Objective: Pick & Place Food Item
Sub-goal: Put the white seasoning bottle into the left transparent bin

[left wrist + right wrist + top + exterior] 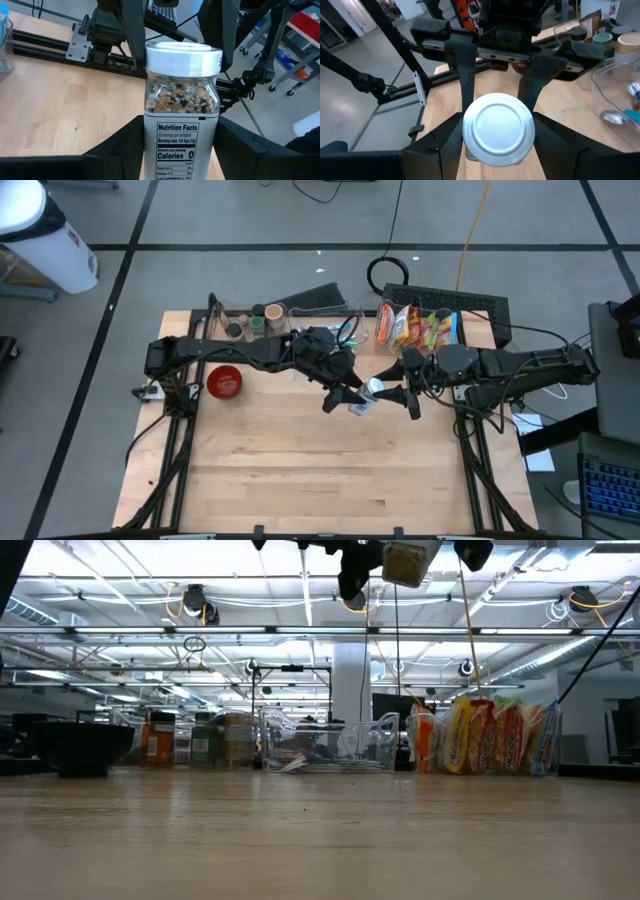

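Wooden table [300,470], grey floor around it, a hall with ceiling lights behind.

Item: spice jar [181,107], white lid, seed mix inside, nutrition label facing the left wrist camera. We find it held in the air above the table's middle, between both arms.

Left gripper [345,402]: fingers closed against the jar's sides.

Right gripper [392,392]: fingers part-way open and clasped on the white lid [498,128].

Further out we list a red bowl [223,381] at left, a clear container [325,747] at the back edge, snack bags [420,326] beside it.
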Controlling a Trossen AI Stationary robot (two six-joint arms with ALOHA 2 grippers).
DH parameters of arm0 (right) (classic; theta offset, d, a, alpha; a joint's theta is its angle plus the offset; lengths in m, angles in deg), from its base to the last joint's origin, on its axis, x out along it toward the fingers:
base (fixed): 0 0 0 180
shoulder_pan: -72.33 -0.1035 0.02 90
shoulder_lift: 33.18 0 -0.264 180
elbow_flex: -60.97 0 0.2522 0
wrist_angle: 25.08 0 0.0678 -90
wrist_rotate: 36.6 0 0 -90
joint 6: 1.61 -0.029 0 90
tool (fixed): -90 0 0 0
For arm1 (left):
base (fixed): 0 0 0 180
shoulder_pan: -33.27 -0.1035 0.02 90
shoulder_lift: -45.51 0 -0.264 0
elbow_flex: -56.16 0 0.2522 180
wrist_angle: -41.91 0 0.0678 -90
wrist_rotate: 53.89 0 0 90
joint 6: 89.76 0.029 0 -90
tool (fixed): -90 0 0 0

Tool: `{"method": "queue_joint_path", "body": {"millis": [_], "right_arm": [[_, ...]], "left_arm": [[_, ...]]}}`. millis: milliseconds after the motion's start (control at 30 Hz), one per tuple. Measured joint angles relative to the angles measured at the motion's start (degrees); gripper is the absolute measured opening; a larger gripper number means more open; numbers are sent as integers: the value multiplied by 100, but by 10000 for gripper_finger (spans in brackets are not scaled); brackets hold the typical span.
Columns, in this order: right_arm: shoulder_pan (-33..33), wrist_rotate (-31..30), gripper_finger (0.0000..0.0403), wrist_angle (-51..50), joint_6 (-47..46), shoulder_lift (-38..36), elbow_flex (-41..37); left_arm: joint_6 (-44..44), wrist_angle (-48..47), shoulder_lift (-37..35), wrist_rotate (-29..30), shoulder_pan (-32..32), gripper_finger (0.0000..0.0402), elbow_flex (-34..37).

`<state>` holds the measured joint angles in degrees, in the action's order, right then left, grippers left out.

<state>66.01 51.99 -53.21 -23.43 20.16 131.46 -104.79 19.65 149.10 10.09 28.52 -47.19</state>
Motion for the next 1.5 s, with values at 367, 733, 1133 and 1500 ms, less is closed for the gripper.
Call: {"method": "queue_joint_path", "body": {"millis": [367, 733, 1133, 1500], "right_arm": [[6, -212, 299, 669, 261, -139, 6], [39, -771, 312, 1088, 353, -197, -23], [39, -750, 295, 2828, 401, 337, -472], [10, -720, 187, 2963, 319, 356, -476]], "left_arm": [[-309, 753, -264, 35, -147, 202, 13], [-189, 1157, -793, 571, -255, 202, 4], [64, 1676, -722, 1130, 44, 202, 0], [-117, 1706, -721, 1131, 60, 213, 0]]}}
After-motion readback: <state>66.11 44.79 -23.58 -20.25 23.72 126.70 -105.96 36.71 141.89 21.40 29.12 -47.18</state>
